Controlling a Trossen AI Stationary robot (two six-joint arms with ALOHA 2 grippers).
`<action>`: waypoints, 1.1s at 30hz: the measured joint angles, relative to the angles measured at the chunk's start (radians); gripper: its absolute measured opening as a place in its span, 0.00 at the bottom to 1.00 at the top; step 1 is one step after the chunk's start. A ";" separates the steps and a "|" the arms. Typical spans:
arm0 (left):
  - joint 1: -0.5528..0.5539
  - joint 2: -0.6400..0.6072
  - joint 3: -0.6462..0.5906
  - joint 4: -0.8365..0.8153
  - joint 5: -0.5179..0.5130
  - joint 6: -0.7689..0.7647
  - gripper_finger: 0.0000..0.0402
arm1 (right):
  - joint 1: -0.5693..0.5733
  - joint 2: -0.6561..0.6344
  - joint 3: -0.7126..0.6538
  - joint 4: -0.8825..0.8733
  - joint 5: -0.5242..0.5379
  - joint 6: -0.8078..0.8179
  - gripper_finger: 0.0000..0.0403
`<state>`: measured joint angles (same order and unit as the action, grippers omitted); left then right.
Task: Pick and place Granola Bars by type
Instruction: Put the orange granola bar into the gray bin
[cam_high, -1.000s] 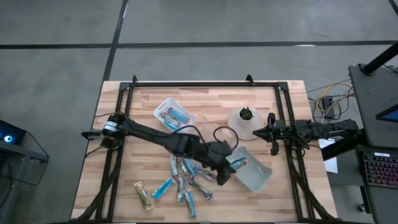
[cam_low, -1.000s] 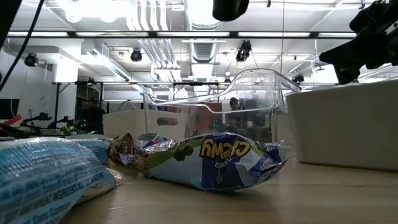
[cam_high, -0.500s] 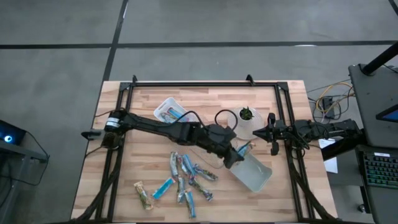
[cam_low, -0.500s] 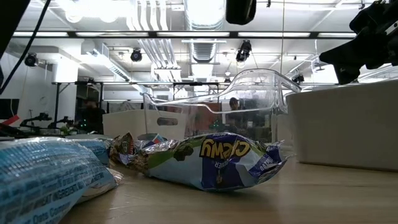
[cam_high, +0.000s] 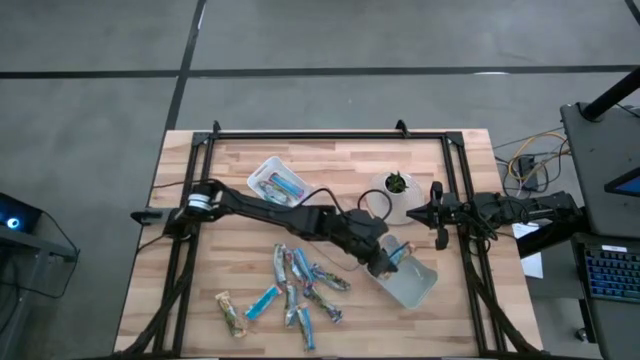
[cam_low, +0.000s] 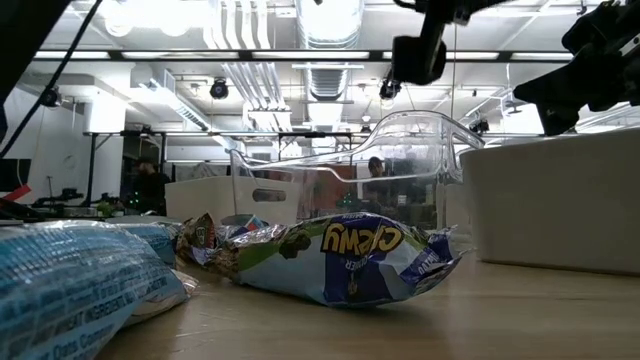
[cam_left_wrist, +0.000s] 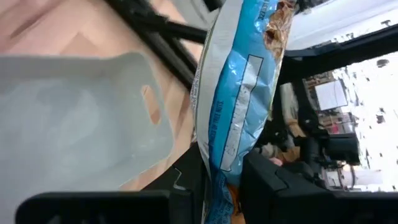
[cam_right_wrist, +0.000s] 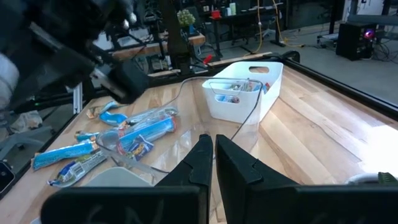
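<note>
My left gripper (cam_high: 388, 258) reaches across the table and hangs over the pale grey tray (cam_high: 412, 283), shut on a silvery-blue granola bar (cam_left_wrist: 239, 99). The low view shows this gripper (cam_low: 420, 55) dark, high above the tray (cam_low: 350, 165). Several more granola bars (cam_high: 300, 290) in blue wrappers lie flat on the wood in the near middle, and a greenish-tan one (cam_high: 230, 313) lies apart to their left. My right gripper (cam_high: 437, 216) waits shut at the right edge. My left gripper pinches one end of the granola bar (cam_left_wrist: 216, 163) between its two fingers (cam_left_wrist: 273, 186). The bar sticks out ahead of the fingers, along them. It is lifted clear, over the pale grey tray (cam_left_wrist: 81, 118).
A white bin (cam_high: 278, 183) with bars in it stands at the far left of the middle. A white pot with a small plant (cam_high: 395, 195) stands near my right gripper. One "Chewy" bar (cam_low: 350, 255) lies close in front of the low camera. A black frame (cam_high: 320, 135) rims the table.
My left gripper has carried the granola bar from above the pile toward the table's right edge and now hangs over the pale grey tray. It has sunk a little and rolled at the wrist. It has stayed shut on the bar throughout.
</note>
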<state>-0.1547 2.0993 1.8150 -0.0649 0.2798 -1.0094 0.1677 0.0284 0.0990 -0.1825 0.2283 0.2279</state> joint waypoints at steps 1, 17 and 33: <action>-0.001 0.004 0.000 0.001 0.000 -0.002 0.15 | 0.000 0.000 0.000 0.001 0.000 0.000 0.03; -0.004 0.014 -0.001 0.004 0.099 0.606 0.15 | 0.000 0.000 0.000 0.000 0.000 0.000 0.03; -0.006 0.013 0.024 0.008 0.074 1.176 0.13 | 0.000 -0.001 0.000 0.000 0.000 0.000 0.03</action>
<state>-0.1607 2.1124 1.8395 -0.0568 0.3542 0.1670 0.1678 0.0275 0.0991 -0.1822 0.2283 0.2279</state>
